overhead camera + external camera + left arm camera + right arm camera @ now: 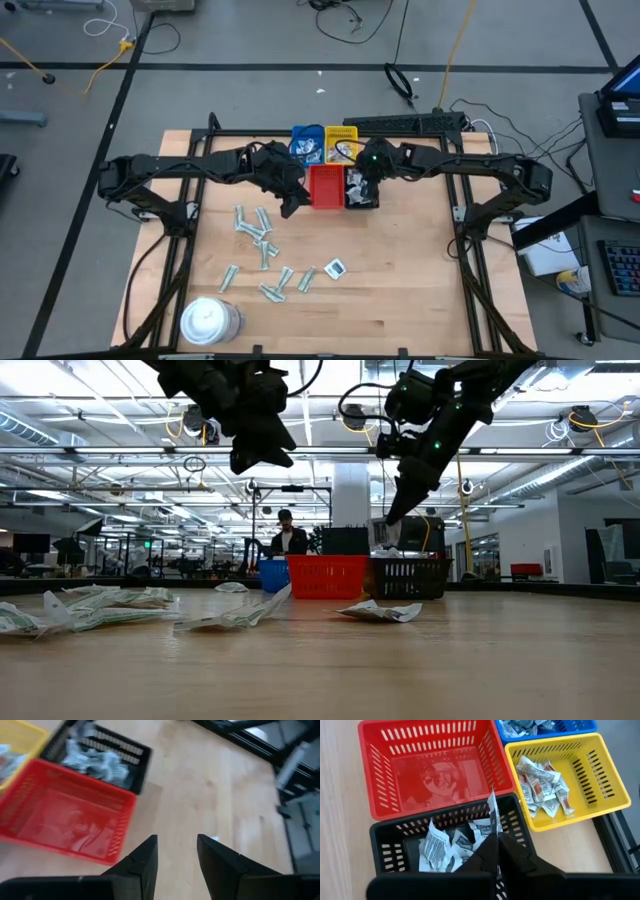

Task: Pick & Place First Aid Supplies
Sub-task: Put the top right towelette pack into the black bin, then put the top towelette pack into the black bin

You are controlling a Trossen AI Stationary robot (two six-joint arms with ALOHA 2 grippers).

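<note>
Packet (492,815) between right fingers (487,852)

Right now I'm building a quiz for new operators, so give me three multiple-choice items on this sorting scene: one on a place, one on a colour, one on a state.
1. Where is the right pincer?
A. Over the black tray
B. Over the white tub
C. At the table's front edge

2. Which tray holds no packets?
A. Yellow
B. Red
C. Black

3. How does the left pincer stand?
A. Shut on a strip
B. Open and empty
C. Inside the blue tray

Key: 1 A, its fingers pinch a packet above the black tray. 2 B, the red tray shows a bare floor, while the yellow tray and the black one hold packets. 3 B, a gap shows between its fingers, with only the table behind.
</note>
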